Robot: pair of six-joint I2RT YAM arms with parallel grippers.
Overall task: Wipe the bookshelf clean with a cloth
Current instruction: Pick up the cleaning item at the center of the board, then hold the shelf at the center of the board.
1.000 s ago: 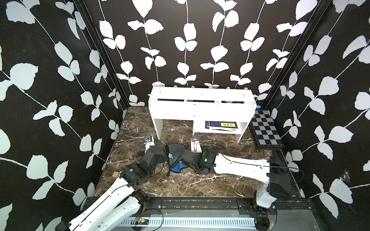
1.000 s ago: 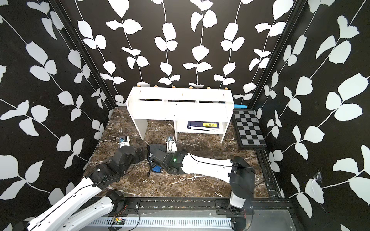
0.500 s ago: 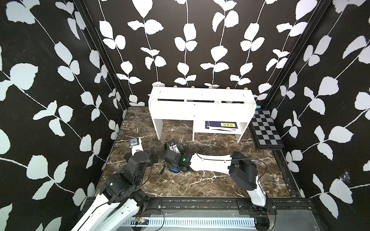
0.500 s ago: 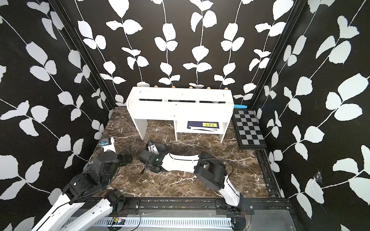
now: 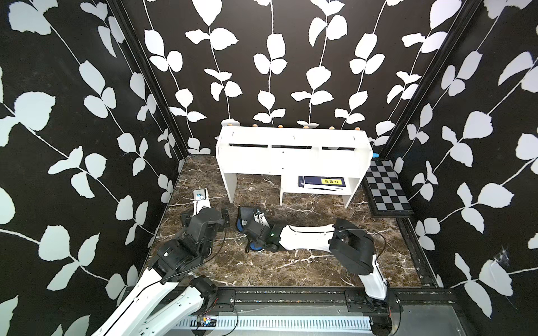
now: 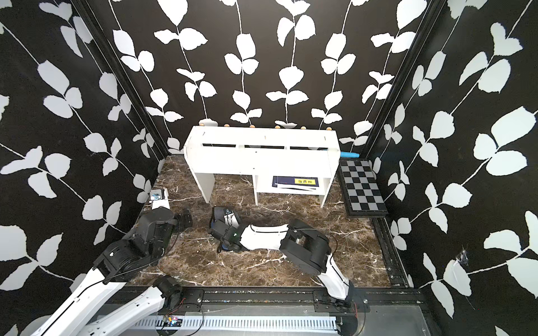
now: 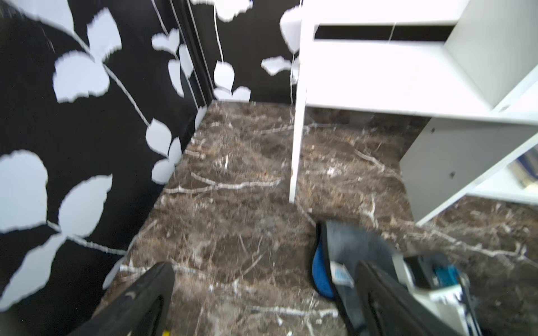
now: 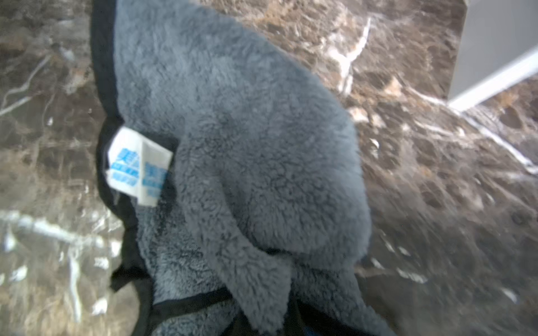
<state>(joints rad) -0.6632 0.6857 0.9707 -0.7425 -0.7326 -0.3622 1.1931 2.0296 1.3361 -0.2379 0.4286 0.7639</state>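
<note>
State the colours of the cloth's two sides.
The cloth is grey and blue; left wrist view shows both.

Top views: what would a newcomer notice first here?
The white bookshelf stands out at the back against leaf-patterned black walls. In front of it on the marble floor, the right pincer pinches the grey-and-blue cloth; a checkered board lies beside the shelf.

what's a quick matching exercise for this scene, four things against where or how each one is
Things:
1 cloth
2 left gripper
3 checkered board
4 blue book

Place or state:
a in the lower compartment of the bookshelf
b open and empty
c lying flat beside the bookshelf
d pinched in the shut right gripper

Pairs: 1-d, 2-b, 3-c, 4-a
</note>
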